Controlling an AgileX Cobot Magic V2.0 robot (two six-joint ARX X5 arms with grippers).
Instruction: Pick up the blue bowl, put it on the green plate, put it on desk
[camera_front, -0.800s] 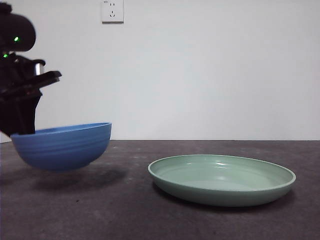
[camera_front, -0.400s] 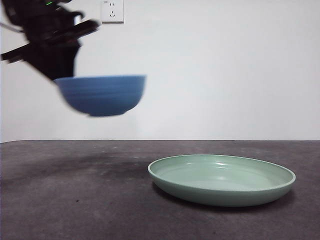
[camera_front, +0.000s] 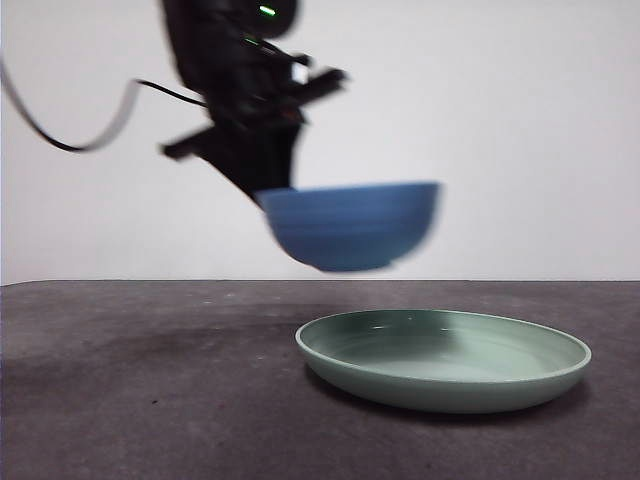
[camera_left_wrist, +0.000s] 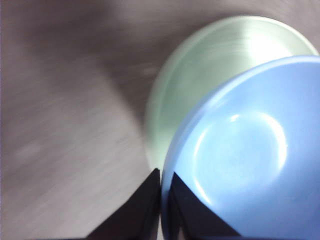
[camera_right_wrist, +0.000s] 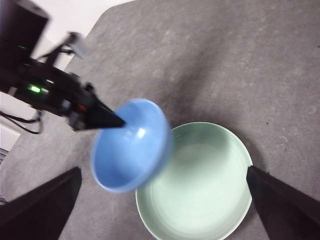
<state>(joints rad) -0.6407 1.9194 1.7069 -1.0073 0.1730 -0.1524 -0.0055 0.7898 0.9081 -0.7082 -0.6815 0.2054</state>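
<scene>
The blue bowl was in the air at the centre of the front view, blurred, roughly level, well clear of the desk. It hung above the left edge of the green plate, not touching it. The plate lay flat on the desk at lower right of that frame.

The left gripper pinched the bowl's left rim, one jaw inside and one outside, as the left wrist view showed. Its arm entered from the top of the front view, dark and large.

In the right wrist view the bowl overlapped the plate's upper-left rim. The right gripper was spread wide, holding nothing, above both.
</scene>
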